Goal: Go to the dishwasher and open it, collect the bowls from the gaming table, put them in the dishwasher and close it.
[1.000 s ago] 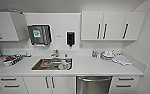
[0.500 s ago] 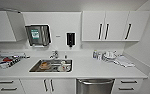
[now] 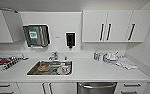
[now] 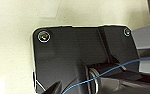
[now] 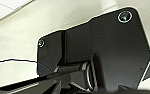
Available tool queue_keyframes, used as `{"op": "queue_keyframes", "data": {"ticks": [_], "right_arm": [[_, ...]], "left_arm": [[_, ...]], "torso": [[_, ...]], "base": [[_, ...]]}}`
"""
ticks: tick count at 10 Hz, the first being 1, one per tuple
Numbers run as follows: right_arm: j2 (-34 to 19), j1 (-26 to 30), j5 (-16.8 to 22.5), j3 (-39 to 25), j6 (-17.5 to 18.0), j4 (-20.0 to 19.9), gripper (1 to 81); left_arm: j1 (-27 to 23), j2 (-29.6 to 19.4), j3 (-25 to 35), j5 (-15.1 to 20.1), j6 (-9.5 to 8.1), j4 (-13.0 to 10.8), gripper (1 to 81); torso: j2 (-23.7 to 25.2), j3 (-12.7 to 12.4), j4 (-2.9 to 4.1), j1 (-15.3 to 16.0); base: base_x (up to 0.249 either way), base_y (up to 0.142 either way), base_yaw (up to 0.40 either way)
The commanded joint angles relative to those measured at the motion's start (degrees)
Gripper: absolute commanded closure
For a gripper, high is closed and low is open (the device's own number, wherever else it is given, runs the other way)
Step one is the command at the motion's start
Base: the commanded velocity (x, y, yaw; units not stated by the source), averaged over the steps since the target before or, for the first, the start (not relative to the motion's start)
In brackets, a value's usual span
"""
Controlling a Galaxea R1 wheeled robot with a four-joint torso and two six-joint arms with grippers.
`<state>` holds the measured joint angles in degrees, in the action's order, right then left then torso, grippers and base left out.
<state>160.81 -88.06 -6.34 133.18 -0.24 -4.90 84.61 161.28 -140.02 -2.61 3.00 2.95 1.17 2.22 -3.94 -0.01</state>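
The robot faces the kitchen counter [image 3: 96, 71], and the dishwasher [image 3: 97, 88] sits at the lower edge of the head view, under the counter just right of the sink [image 3: 51, 68]. Only its steel top strip and bar handle appear, and it looks closed, though so little of it is in frame that this is a judgement. So the task seems barely begun: opening, fetching the bowls, loading and closing all remain. Whether either gripper is open, or holds anything, I cannot tell from the wrist views.
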Motion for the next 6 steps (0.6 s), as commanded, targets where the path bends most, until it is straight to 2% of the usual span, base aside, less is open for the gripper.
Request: {"op": "queue_keyframes", "data": {"ticks": [1, 6], "right_arm": [[-0.6, 2.6, 2.9, -0.8, -0.2, -0.5, 1.0], [-0.6, 2.7, 2.9, -1.0, -0.2, -0.5, 1.0]], "left_arm": [[-2.9, -0.7, 0.3, 3.0, 0.25, 0.0, 1.0], [-2.9, -0.8, 0.3, 3.0, 0.25, -0.1, 1.0]], "torso": [[0.0, 0.0, 0.0, 0.0], [0.0, 0.0, 0.0, 0.0]], "base": [[0.122, 0.0, 0.0], [0.116, 0.0, 0.0]]}}
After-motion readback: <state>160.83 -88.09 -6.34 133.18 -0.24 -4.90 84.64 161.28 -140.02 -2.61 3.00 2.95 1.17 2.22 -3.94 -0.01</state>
